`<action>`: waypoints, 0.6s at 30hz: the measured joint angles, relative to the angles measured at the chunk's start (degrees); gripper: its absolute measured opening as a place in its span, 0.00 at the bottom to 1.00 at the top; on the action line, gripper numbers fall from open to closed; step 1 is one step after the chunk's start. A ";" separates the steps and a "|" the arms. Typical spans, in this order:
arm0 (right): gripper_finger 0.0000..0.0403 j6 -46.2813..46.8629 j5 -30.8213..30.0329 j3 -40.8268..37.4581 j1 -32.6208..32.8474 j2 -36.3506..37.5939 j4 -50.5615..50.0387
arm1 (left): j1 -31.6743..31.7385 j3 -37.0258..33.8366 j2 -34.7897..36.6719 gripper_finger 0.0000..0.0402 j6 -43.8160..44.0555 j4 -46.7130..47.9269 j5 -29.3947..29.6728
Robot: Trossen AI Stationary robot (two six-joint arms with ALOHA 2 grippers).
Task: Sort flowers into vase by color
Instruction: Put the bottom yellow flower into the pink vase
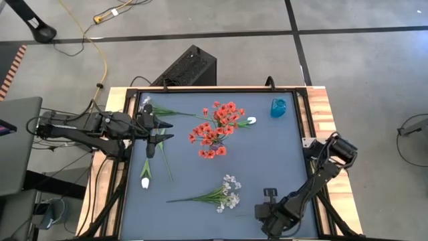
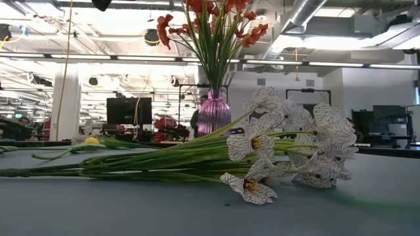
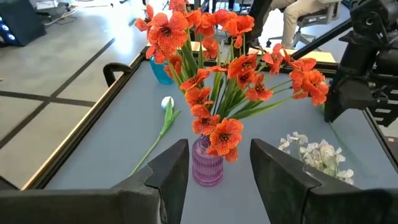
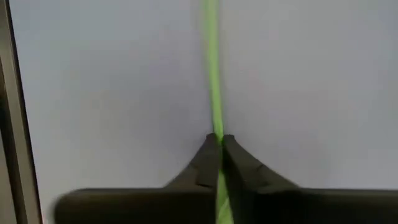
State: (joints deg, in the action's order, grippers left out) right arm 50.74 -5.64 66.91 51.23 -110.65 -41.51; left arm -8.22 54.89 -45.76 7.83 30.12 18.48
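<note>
Red flowers (image 1: 214, 128) stand in a purple vase (image 3: 207, 163) at the mat's middle. A spray of white-lilac blossoms (image 1: 227, 194) lies near the front, stems pointing left. One white tulip (image 1: 251, 120) lies right of the vase. Another white tulip (image 1: 145, 179) lies at the left. My left gripper (image 1: 166, 131) hangs open at the left edge, pointing at the vase, which shows beyond its fingers (image 3: 219, 149). My right gripper (image 1: 269, 201) points down at the front right, shut on a thin green stem (image 4: 211, 74). Which flower the stem belongs to is hidden. My right gripper pinches the thin green stem (image 4: 216, 127) between its two fingertips, coming from above and pointing down. The fingers lie across the stem, which runs straight on over the mat beyond them. Which part of the stem this is does not show.
A blue cup (image 1: 278, 107) stands at the far right of the mat. A yellow tulip (image 2: 92, 140) lies far off in the low view. The table's raised frame (image 4: 12, 124) runs close beside my right gripper. Bare mat lies between the vase and the right edge.
</note>
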 joint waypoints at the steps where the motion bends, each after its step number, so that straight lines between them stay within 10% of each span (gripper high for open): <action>1: 0.06 -0.99 0.45 0.52 -0.42 0.21 -0.75 | 0.00 0.00 0.00 0.40 0.01 -0.05 0.00; 7: 0.05 -13.68 -2.74 7.12 -5.15 0.99 -14.52 | 0.00 0.00 0.29 0.40 5.53 1.03 -2.55; 18: 0.04 -34.18 -28.14 20.57 -15.05 1.92 -38.08 | -0.58 0.07 -2.75 0.40 21.54 4.69 -24.60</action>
State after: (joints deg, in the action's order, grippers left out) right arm 16.56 -33.78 87.48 36.18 -108.73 -79.60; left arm -8.80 54.96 -48.51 29.37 34.81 -6.12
